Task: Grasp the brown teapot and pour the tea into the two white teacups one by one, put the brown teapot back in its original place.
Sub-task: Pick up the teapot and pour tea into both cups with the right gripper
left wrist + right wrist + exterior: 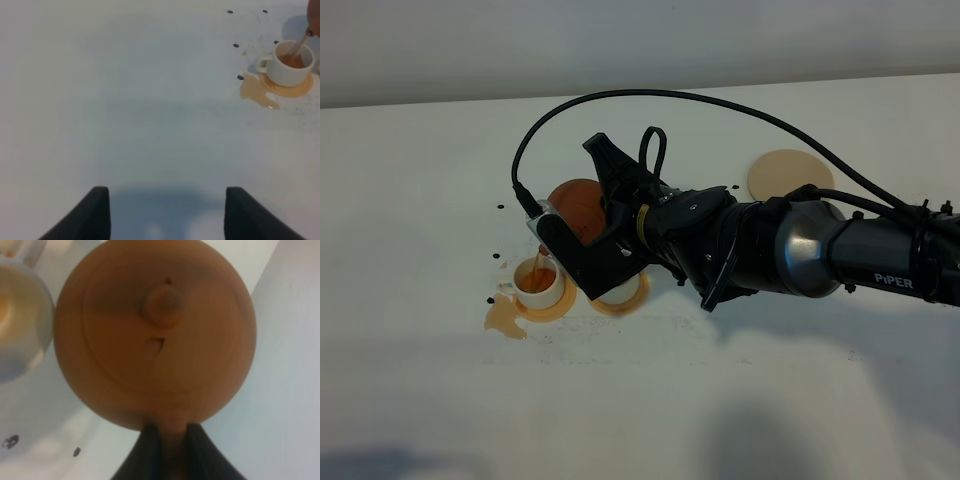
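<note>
My right gripper (603,222) reaches across to the left, shut on the handle of the brown teapot (576,203). The pot is tilted, and a thin stream of tea falls into a white teacup (537,283) on an orange coaster. In the right wrist view the teapot (155,330) fills the frame, with the fingers (150,450) closed on its handle and a white cup (20,325) beside it. The second teacup is hidden under the gripper. The cream saucer (790,175) lies empty at the back right. My left gripper (165,215) is open and empty over bare table, far from the cup (290,62).
A puddle of spilled tea (505,320) spreads left of the filled cup and also shows in the left wrist view (255,90). The edge of a second orange coaster (625,300) shows under the right gripper. A black cable (720,100) arcs above the arm. Small dark marks dot the table near the cup.
</note>
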{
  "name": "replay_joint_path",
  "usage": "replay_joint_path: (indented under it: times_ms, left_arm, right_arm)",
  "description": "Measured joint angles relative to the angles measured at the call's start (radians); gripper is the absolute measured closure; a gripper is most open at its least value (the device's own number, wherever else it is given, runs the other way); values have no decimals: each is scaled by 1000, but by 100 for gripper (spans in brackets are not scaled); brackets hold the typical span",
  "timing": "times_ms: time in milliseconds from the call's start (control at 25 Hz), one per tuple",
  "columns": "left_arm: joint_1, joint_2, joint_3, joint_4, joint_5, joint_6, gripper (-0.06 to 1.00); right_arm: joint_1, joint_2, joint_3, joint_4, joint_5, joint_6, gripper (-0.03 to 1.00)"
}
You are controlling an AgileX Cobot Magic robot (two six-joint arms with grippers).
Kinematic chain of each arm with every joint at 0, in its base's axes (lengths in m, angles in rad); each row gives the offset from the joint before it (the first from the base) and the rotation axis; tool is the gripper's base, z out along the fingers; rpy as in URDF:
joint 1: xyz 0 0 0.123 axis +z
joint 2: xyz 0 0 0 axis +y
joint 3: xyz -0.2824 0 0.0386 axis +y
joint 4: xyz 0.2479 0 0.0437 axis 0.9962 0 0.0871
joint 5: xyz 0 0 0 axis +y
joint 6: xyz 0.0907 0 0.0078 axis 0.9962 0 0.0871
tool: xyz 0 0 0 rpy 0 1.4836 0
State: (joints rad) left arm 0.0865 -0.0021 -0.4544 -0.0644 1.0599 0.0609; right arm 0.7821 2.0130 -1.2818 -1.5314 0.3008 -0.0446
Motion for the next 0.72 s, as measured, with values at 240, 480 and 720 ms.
replay_joint_path:
  times_ms: [240,480,720]
  left_arm:
    - [0,0,0,0,0,0,44]
    - [0,0,0,0,0,0,44]
    - [0,0,0,0,0,0,44]
  right_arm:
    - [0,0,0,-2,2,-12,85]
    - [0,0,0,-3,4,-26,85]
    - [0,0,0,-9,6,-26,85]
